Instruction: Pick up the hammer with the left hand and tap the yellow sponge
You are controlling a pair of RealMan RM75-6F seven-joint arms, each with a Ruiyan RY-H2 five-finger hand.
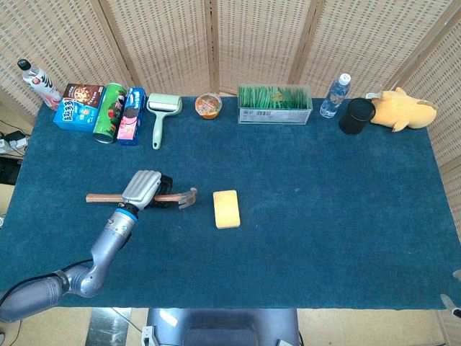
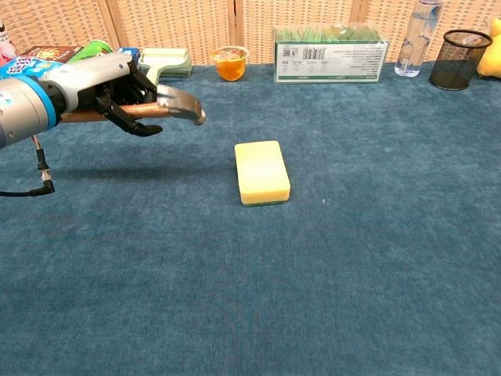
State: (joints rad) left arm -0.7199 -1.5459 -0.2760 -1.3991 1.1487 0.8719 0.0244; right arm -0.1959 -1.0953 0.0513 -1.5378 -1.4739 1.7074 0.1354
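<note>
Hammer, wooden-handled with grey metal head: one. Long axis laid roughly level, left to right across the blue-covered bench; the head is pointed toward the sponge, the handle end projects out behind the hand on the left. In the chest view the hammer is seen lifted clear of the bench, its shadow cast on the cloth below. Handle reddish-brown, head dull silver with a curved claw.

Left hand, grey shell with black fingers: one. Closed around the hammer handle near the head; also seen in the chest view.

Right hand: partly seen at the right edge of the head view.

Sponge, yellow rectangular block: one. Laid flat on the bench just right of the hammer head, not touched by it; long axis running front to back.

Along the far edge, one each: green lint roller, clear box of green sticks, clear water bottle, black mesh cup, yellow plush toy, green snack tube.
</note>
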